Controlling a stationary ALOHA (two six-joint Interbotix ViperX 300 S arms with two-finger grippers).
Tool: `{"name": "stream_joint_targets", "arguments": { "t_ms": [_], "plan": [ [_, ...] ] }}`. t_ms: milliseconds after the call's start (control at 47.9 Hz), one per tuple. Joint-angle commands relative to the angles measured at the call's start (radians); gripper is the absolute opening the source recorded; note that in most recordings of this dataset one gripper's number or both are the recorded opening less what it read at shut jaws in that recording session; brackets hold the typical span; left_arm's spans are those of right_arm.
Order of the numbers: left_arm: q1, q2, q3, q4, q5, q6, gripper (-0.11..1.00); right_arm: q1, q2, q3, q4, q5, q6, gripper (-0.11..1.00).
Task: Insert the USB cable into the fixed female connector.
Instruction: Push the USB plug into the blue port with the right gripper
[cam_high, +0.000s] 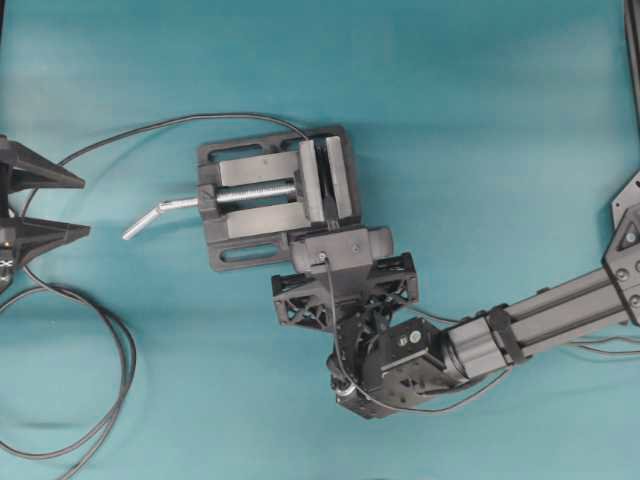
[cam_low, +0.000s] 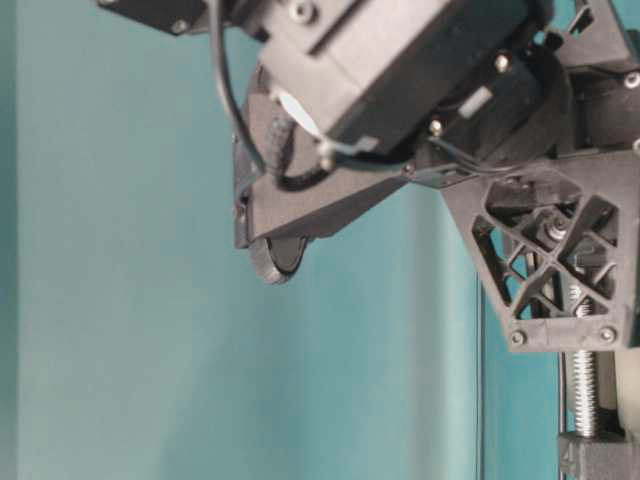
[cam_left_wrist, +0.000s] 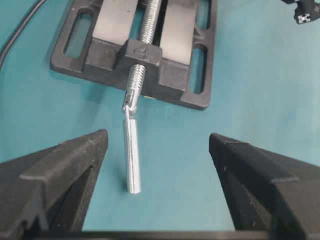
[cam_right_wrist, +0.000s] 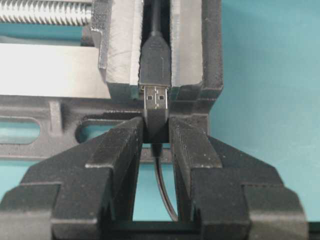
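You've got a black vise (cam_high: 275, 190) flat on the teal table (cam_high: 480, 120), grey jaws (cam_high: 322, 180) near its right end, screw (cam_high: 255, 194) running left to a silver handle (cam_high: 160, 213) angled down-left.

The right arm (cam_high: 540, 320) is a square-section grey, metal-looking beam with a clamp band, ending in a boxy wrist with silver screw heads. Behind the fingers (cam_right_wrist: 120, 150), the right gripper (cam_right_wrist: 156, 131) carries triangular lattice brackets and a thin black cable looping along the wrist. The left gripper (cam_left_wrist: 159, 150) shows two broad, wedge-shaped fingers of grainy black plastic.
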Motion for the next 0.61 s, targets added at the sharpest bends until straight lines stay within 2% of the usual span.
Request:
{"name": "stream_joint_targets", "arguments": {
  "t_ms": [0, 251, 585],
  "plan": [
    [-0.002, 0.009, -0.009, 0.0, -0.008, -0.012, 0.96, -0.046, -0.055, -0.018, -0.008, -0.009, -0.009, 0.22],
    [-0.002, 0.009, -0.009, 0.0, -0.008, -0.012, 0.96, -0.046, -0.06, -0.029, -0.008, -0.014, -0.035, 0.22],
    [-0.002, 0.009, -0.009, -0.002, -0.008, -0.012, 0.96, -0.055, -0.052, -0.017, -0.008, -0.012, -0.028, 0.22]
  ]
}}
